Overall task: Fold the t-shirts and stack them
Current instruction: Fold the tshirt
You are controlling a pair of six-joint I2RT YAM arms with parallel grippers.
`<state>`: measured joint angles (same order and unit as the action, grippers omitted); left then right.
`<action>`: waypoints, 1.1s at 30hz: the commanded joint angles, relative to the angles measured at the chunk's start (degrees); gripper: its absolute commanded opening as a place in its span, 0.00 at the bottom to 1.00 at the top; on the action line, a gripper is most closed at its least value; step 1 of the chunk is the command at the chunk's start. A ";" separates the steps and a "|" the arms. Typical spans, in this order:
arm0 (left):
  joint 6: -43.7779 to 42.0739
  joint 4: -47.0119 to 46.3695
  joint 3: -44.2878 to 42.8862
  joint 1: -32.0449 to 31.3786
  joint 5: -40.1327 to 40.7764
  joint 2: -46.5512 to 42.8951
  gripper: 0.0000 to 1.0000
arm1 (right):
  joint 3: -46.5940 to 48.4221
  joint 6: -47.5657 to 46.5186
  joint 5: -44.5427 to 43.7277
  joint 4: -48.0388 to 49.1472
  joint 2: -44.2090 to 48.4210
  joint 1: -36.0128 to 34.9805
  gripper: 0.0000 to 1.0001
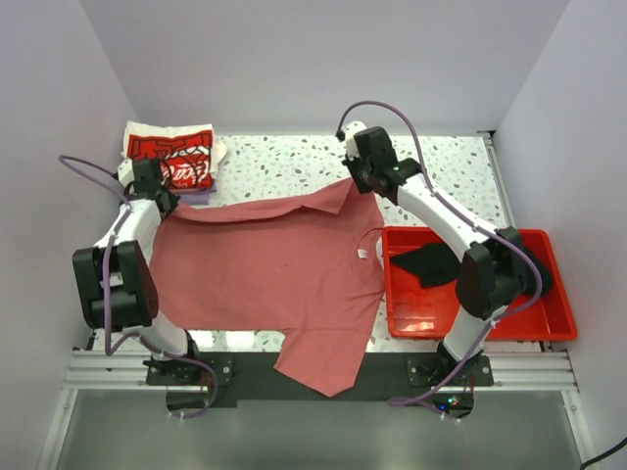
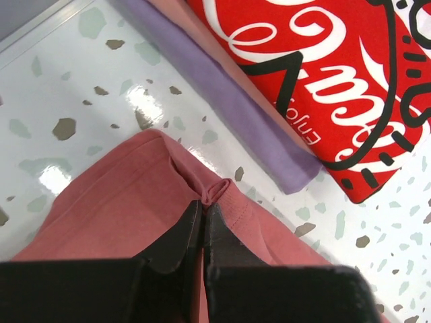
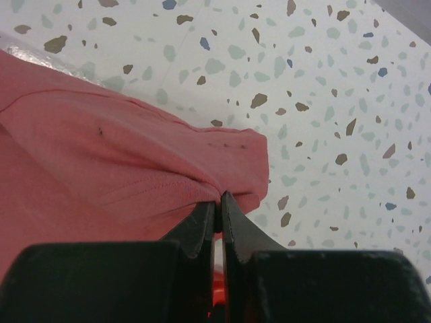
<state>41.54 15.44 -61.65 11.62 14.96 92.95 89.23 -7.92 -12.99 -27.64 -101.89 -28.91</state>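
Dusty-red cloth, the open t-shirt [image 1: 265, 269] lies spread on the table [image 1: 294, 157], its long axis running left to right, collar toward the red bin [image 1: 539, 304] and near sleeve hanging over the near edge. The left gripper [image 2: 204, 205] is pinched tight on the far hem corner, just beside the folded stack [image 1: 176, 157], and the right gripper [image 3: 219, 198] is pinched on the far sleeve tip. With both holds on the far edge and the body lying toward the arm bases, the fold likely means drawing that edge nearward, each arm at its own end.
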 commanded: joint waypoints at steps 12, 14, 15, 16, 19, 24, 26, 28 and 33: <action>2.05 6.53 6.18 0.42 5.68 -9.01 0.00 | -9.95 3.61 -4.32 -5.14 11.18 -5.28 0.00; 2.49 7.85 6.36 0.60 6.92 -9.01 0.00 | -11.44 4.32 -5.46 -5.41 12.32 -6.07 0.00; 2.49 8.02 6.54 0.51 7.71 -9.10 0.00 | -11.88 4.67 -5.72 -6.10 12.67 -6.42 0.00; 2.58 8.02 6.63 0.51 7.89 -9.01 0.00 | -12.50 5.28 -5.99 -6.72 12.94 -6.51 0.00; 2.58 8.20 6.72 0.77 8.59 -9.01 0.00 | -13.12 6.86 -7.04 -9.01 14.08 -6.95 0.00; 3.02 8.90 6.45 0.95 8.68 -9.19 0.00 | -13.29 7.48 -7.22 -12.44 16.01 -7.83 0.00; 3.20 9.25 6.63 1.04 8.68 -9.28 0.00 | -14.52 7.48 -6.96 -12.44 16.54 -8.80 0.00; 3.37 9.69 6.98 1.04 9.03 -9.54 0.00 | -15.57 9.33 -5.73 -12.53 16.98 -9.50 0.00; 3.81 9.96 8.30 1.13 10.00 -10.42 0.00 | -17.33 11.26 -4.93 -14.11 17.25 -10.82 0.00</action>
<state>44.10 25.23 -54.17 12.03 22.50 84.47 72.88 0.86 -18.22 -39.70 -86.48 -39.07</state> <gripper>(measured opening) 0.037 0.051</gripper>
